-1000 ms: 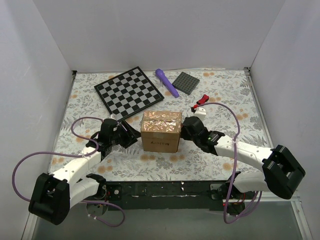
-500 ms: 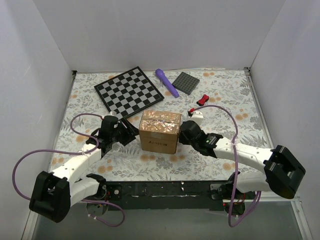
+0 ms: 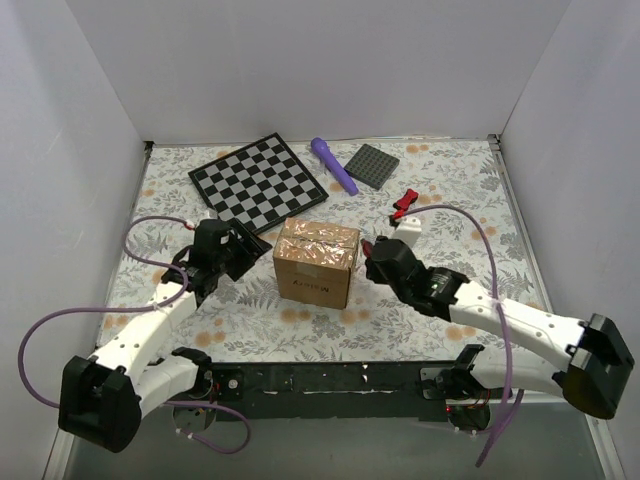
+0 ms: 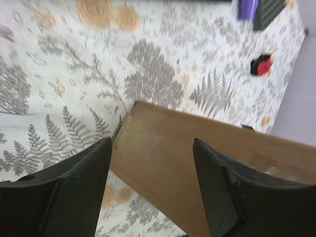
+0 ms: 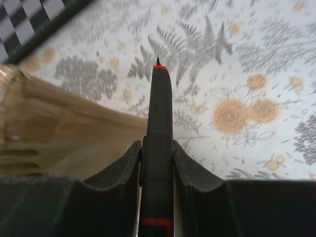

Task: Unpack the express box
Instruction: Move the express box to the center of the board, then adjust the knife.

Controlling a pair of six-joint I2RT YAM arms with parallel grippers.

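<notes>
The express box (image 3: 317,262), a small brown carton with shiny tan tape over its closed top, sits mid-table, turned slightly. My left gripper (image 3: 248,252) stands open just left of it, apart from its side. In the left wrist view the box's brown wall (image 4: 197,163) lies beyond the gripper (image 4: 152,148), with both dark fingers (image 4: 74,197) spread wide. My right gripper (image 3: 378,258) is at the box's right side, shut on a black pen-like cutter (image 5: 159,123) with a red-ringed pointed tip. The box (image 5: 59,133) lies left of the blade.
A checkerboard (image 3: 258,184) lies at the back left. Behind the box are a purple cylinder (image 3: 333,165) and a dark grey square plate (image 3: 373,165). A small red and black piece (image 3: 403,202) lies back right of the box. White walls enclose the table.
The box has shifted slightly left and turned. My left gripper drew back from it and opened wider. The right arm swung its elbow outward, keeping the cutter at the box's right side.
</notes>
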